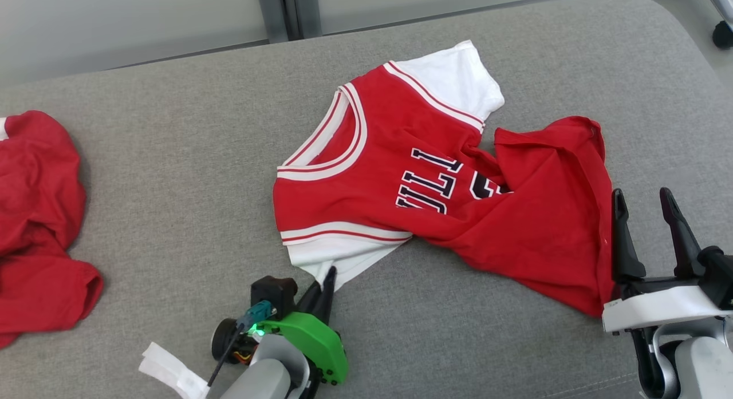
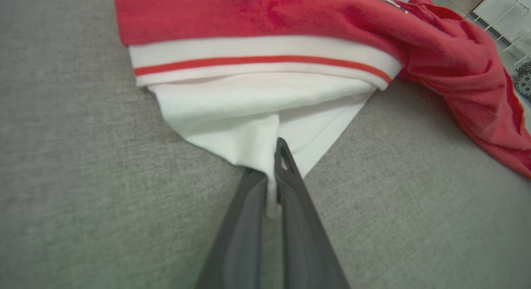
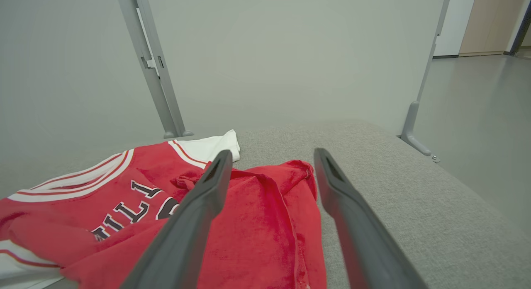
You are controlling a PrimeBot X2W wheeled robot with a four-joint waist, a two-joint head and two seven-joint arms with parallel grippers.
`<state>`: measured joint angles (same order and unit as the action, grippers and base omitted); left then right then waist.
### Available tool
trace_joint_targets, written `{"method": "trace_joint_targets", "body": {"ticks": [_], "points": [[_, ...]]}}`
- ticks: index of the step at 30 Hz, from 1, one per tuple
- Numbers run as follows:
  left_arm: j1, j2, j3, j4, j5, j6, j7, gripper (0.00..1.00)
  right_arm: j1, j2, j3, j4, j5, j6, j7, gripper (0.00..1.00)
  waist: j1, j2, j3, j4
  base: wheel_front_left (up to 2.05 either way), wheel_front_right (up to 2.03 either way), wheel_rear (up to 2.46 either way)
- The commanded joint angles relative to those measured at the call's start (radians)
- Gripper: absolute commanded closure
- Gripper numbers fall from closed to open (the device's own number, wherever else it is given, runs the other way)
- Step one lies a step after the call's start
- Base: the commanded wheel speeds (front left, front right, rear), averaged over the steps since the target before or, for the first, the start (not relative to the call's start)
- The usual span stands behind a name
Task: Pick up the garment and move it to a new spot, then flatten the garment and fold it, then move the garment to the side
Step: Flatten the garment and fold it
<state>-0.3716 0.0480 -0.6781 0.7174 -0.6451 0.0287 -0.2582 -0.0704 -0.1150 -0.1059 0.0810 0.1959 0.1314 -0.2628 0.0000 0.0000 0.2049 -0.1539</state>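
The garment (image 1: 435,181) is a red jersey with white sleeves, dark lettering and striped trim, lying crumpled on the grey cushioned surface (image 1: 172,176). My left gripper (image 1: 326,279) is shut on the tip of the near white sleeve (image 2: 257,127); white cloth is pinched between its two dark fingers (image 2: 290,177). My right gripper (image 1: 644,207) stands open at the garment's right red edge, just above the cloth. In the right wrist view the red cloth (image 3: 265,222) lies under and between the spread fingers (image 3: 207,189).
A second red garment (image 1: 34,227) lies bunched at the surface's far left. A white tag or strip (image 1: 172,370) sits by my left arm. Behind the surface stand a pale wall panel and a grey post (image 3: 151,61); bare floor (image 3: 477,115) lies to the right.
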Motion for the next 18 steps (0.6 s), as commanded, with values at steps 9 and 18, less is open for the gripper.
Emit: {"method": "trace_joint_targets", "body": {"ticks": [9, 18], "points": [[0.071, 0.054, 0.129, -0.136, 0.088, 0.042, -0.007, 1.00, 0.030, 0.019, -0.061, 0.135, -0.037, -0.001, -0.003, 0.00, 0.0000, 0.0000, -0.039, 0.051, 0.00, 0.00, 0.00], [0.111, 0.035, 0.166, -0.179, 0.149, 0.027, -0.007, 1.00, -0.037, 0.012, -0.086, 0.346, -0.102, -0.001, -0.003, 0.00, 0.0000, 0.0000, -0.028, 0.071, 0.00, 0.00, 0.00]]}}
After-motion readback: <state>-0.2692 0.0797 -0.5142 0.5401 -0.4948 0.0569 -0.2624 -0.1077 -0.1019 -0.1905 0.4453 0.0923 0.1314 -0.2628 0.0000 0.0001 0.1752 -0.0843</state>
